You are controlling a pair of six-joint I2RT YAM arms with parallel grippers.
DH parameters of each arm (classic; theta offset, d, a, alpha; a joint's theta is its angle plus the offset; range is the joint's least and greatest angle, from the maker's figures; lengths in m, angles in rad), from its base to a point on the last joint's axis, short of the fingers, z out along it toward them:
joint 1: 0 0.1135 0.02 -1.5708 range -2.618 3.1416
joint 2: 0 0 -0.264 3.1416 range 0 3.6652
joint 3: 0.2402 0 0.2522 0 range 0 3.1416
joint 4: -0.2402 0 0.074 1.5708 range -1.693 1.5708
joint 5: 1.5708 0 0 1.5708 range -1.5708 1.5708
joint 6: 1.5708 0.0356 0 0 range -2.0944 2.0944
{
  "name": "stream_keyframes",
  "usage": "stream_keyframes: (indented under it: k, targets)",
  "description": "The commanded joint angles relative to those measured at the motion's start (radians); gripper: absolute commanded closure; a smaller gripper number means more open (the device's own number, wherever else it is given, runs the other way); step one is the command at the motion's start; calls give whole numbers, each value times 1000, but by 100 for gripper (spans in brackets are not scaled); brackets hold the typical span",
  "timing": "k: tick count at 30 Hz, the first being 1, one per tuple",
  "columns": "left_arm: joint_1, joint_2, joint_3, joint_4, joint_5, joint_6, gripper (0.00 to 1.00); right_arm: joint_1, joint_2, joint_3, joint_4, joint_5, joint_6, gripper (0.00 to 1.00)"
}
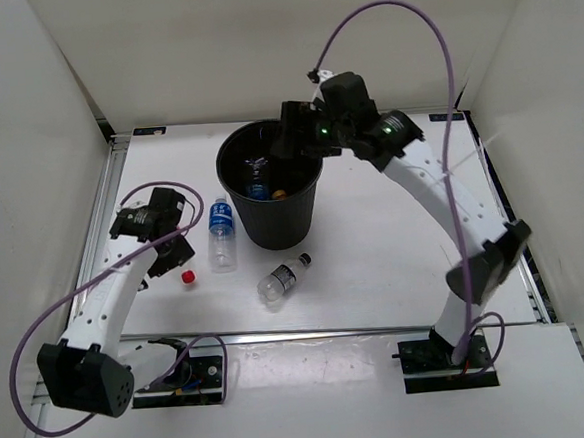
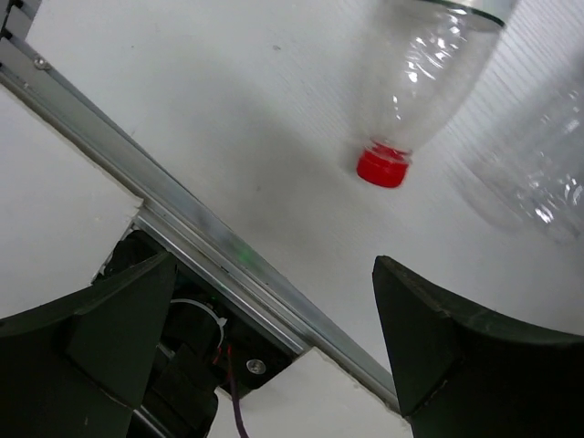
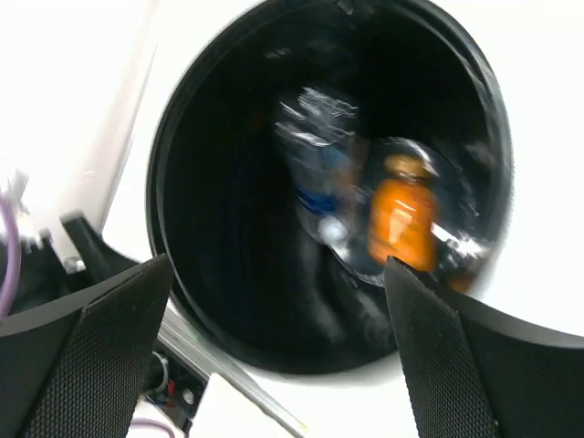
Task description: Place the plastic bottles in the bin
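Note:
The black bin (image 1: 272,225) stands at the table's middle back. Inside it lie a clear bottle with a blue label (image 3: 315,155) and an orange bottle (image 3: 401,219); both show in the top view (image 1: 258,184) (image 1: 280,193). My right gripper (image 1: 291,139) (image 3: 276,265) hangs open and empty over the bin's rim (image 3: 157,210). A blue-labelled bottle (image 1: 222,236) and a dark-labelled bottle (image 1: 281,278) lie on the table. A clear red-capped bottle (image 2: 411,82) lies beyond my open, empty left gripper (image 2: 274,265) (image 1: 169,256). In the top view only a red cap (image 1: 188,276) shows there.
A metal rail (image 1: 330,332) (image 2: 182,214) runs along the table's near edge, with the left arm's base mount (image 2: 182,365) just below it. White walls enclose the table on three sides. Purple cables loop from both arms. Another clear bottle (image 2: 538,173) lies blurred at the right.

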Motion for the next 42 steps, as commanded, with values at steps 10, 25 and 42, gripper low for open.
stream_keyframes:
  k: [10,25,42]
  targets:
    - [279,274,160,171,118,67,0,-9,-531,-366,-88,-17,15,0]
    - [233,689,361,335,283,225,0,-27,-690,-413,-185,-181,-65,0]
    - [233,825,304,369,312,159,7,-104,-691,-426,-217,-194,-111,0]
